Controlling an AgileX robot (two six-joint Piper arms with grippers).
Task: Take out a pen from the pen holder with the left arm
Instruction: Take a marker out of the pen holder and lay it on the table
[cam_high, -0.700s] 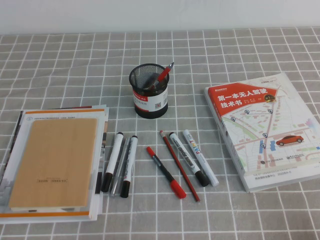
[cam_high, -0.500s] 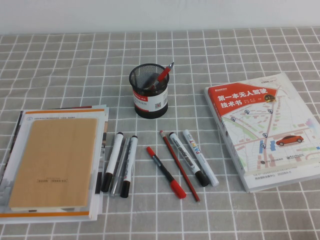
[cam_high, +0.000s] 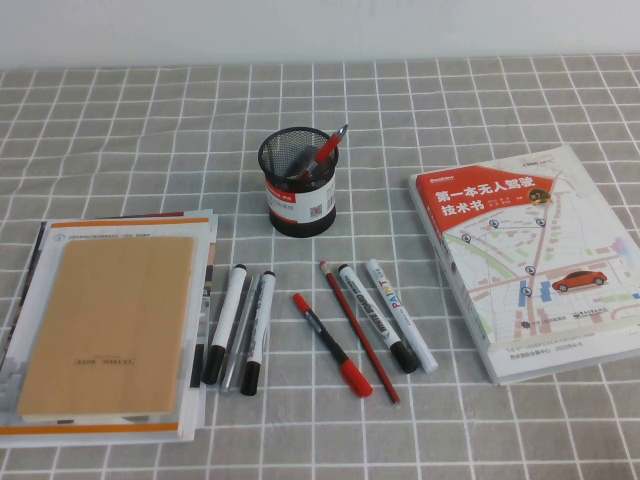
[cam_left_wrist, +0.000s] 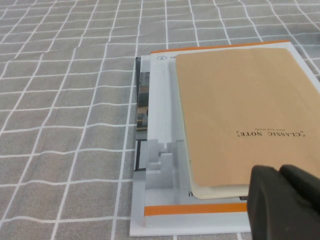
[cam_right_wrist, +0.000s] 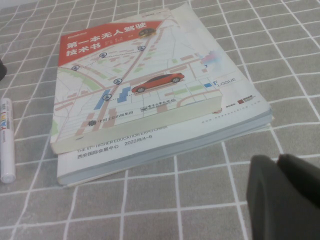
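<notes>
A black mesh pen holder (cam_high: 299, 181) stands upright at the middle of the table, with a red pen (cam_high: 327, 145) leaning out of it to the right. Neither arm shows in the high view. My left gripper (cam_left_wrist: 281, 172) is shut and empty, hovering over the near edge of the tan notebook (cam_left_wrist: 245, 107), far from the holder. My right gripper (cam_right_wrist: 280, 165) is shut too, above the bare cloth beside the map-covered book (cam_right_wrist: 145, 85).
Several pens and markers (cam_high: 350, 315) lie in a row in front of the holder. The tan notebook on a paper stack (cam_high: 110, 325) lies at the left, the map-covered book (cam_high: 535, 255) at the right. A grey checked cloth (cam_high: 150, 130) covers the table.
</notes>
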